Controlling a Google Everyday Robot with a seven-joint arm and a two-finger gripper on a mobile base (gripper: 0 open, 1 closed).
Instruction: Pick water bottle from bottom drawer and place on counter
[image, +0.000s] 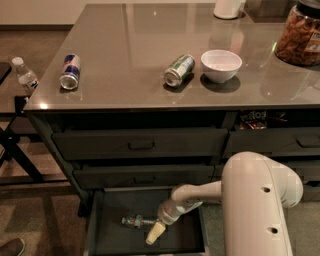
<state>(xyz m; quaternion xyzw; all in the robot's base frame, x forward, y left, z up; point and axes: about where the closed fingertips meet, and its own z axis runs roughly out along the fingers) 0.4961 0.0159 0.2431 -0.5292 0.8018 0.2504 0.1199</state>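
The water bottle (133, 220) lies on its side on the floor of the open bottom drawer (115, 240), left of centre. My gripper (156, 229) is down inside the drawer, right at the bottle's right end, with the arm (197, 195) reaching in from the right. Whether it touches the bottle I cannot tell. The counter (150, 30) spreads above the dark cabinet.
On the counter lie a blue can (70, 71) and a green can (179, 70), with a white bowl (221, 65) and a snack jar (300, 35) to the right. A second clear bottle (25, 76) stands left of the counter. Closed drawer fronts (140, 145) sit above the open drawer.
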